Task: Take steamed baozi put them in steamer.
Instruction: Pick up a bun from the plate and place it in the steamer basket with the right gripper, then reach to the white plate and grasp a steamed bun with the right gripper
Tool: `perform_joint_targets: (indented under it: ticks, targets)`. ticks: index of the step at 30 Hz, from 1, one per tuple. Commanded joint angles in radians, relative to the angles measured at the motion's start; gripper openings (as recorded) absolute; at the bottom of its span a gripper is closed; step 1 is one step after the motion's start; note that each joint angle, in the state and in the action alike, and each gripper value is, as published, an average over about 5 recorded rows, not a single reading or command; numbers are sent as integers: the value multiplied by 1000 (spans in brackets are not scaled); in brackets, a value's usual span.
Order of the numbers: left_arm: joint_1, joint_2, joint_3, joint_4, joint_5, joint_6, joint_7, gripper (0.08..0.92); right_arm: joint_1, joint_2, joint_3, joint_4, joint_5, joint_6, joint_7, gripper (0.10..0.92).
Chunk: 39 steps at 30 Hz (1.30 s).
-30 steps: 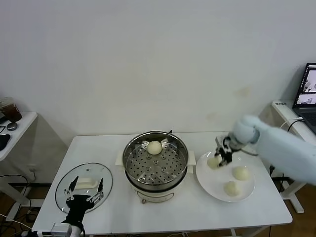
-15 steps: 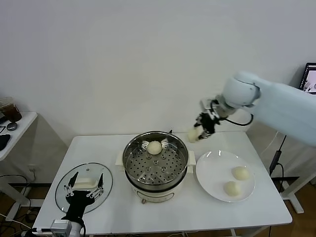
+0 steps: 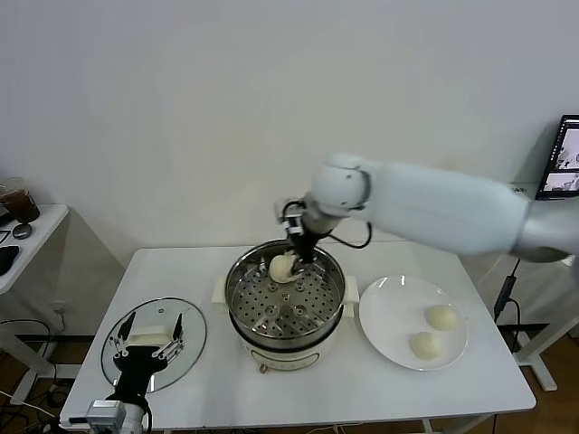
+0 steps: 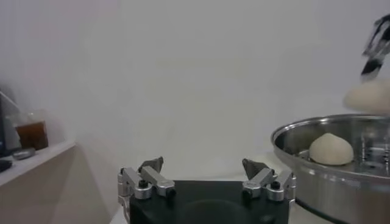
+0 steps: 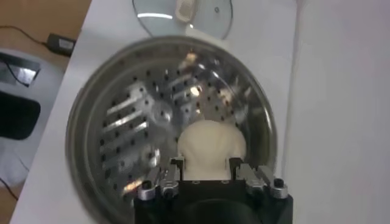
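A round glass lid with a white handle [image 3: 156,336] lies flat on the white rectangular table [image 3: 298,389], at its left end. A flat round white plate [image 3: 389,316] sits at the right. A dark drink in a clear cup [image 3: 18,201] stands on a side shelf

A lab-like room: plain white wall, white tables [image 3: 470,380], laptop [image 3: 563,158] on side desk.
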<state>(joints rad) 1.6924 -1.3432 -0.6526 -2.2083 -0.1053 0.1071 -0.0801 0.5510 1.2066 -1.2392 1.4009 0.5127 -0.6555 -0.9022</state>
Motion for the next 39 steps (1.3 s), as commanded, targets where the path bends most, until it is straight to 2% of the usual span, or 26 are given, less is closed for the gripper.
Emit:
perform_joint_targets:
  ticks: [1,9,15,20,26,29,33,39]
  targets:
    - [-1,-3,-2,0,3,-2,-1,823,-111,193,-3,-141,22,-72,77,460]
    - [-2,-3,-3,6,3,-3,-1,823,-148,227,2,-198,-54,-71,72,467]
    - [-4,-3,-3,9,3,-4,-1,823,-155,210,12,-190,-46,-70,64,479]
    - [-9,-1,0,13,3,-3,-1,823,-76,139,23,-103,-18,-71,24,601]
    - [-18,8,2,9,-4,-1,1,823,131,-50,-6,50,-51,-19,-150,767]
    - [-18,10,8,6,-6,-1,1,823,194,-174,-26,108,-122,49,-258,812]
    - [-19,12,16,3,-5,-2,2,823,224,-343,-54,191,-246,158,-369,822]
    - [-18,11,22,3,-4,-3,2,823,136,-619,-27,294,-387,251,-399,823]
